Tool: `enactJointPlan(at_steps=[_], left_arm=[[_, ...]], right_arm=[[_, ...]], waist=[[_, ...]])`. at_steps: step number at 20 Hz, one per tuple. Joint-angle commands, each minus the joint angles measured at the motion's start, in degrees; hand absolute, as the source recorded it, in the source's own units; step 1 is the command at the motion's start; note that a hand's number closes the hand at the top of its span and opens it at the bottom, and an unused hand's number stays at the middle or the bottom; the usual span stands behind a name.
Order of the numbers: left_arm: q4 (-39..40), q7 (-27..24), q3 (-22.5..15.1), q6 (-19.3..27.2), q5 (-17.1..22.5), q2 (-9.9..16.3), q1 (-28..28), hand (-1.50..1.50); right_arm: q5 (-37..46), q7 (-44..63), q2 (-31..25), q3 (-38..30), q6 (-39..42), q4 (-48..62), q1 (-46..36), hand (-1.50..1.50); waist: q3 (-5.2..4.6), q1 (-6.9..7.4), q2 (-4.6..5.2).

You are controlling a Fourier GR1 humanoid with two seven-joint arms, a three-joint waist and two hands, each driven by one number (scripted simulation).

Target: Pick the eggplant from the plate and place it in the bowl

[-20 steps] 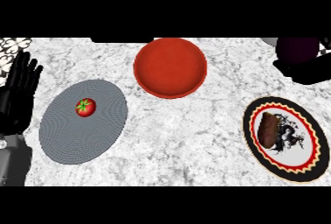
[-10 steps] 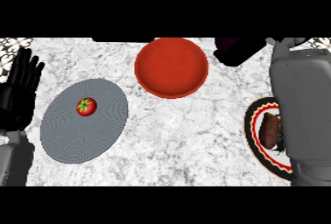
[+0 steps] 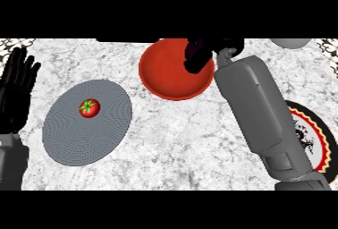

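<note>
The red bowl [image 3: 173,74] stands at the back middle of the counter. My right hand [image 3: 217,46] hangs over the bowl's right rim, fingers curled round the dark purple eggplant [image 3: 192,49], which is mostly hidden by the hand. My right forearm crosses the counter from the lower right and covers the left part of the patterned plate [image 3: 311,139]. My left hand [image 3: 17,85] rests open at the left edge, fingers up.
A grey plate [image 3: 82,138] lies at the left with a red tomato [image 3: 89,108] on it. A grey object [image 3: 290,43] shows at the back right edge. Bare marble lies between the two plates.
My right arm has swung left from the back right corner to above the bowl, carrying the eggplant. The left hand has not moved.
</note>
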Motion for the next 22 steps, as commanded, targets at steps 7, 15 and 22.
enactJointPlan(at_steps=[7,15,22], left_arm=[[3.33,-1.55,-0.69,-0.92,-0.09,-0.46,-2.82,0.00],[1.72,-1.02,-1.56,0.46,-1.35,-1.17,-2.58,0.00],[3.02,-5.17,0.31,-0.52,-0.74,-1.10,1.63,0.00]], right_arm=[[0.07,-2.88,2.67,-1.77,-19.96,24.03,-0.11,-1.50],[-12.98,-16.43,2.71,-9.40,-30.06,26.62,-1.87,-1.50],[-15.90,-24.91,-0.83,-15.27,-39.15,24.48,-0.15,-1.50]], waist=[[0.02,1.07,0.61],[0.10,1.55,0.42],[0.03,-0.21,0.05]])
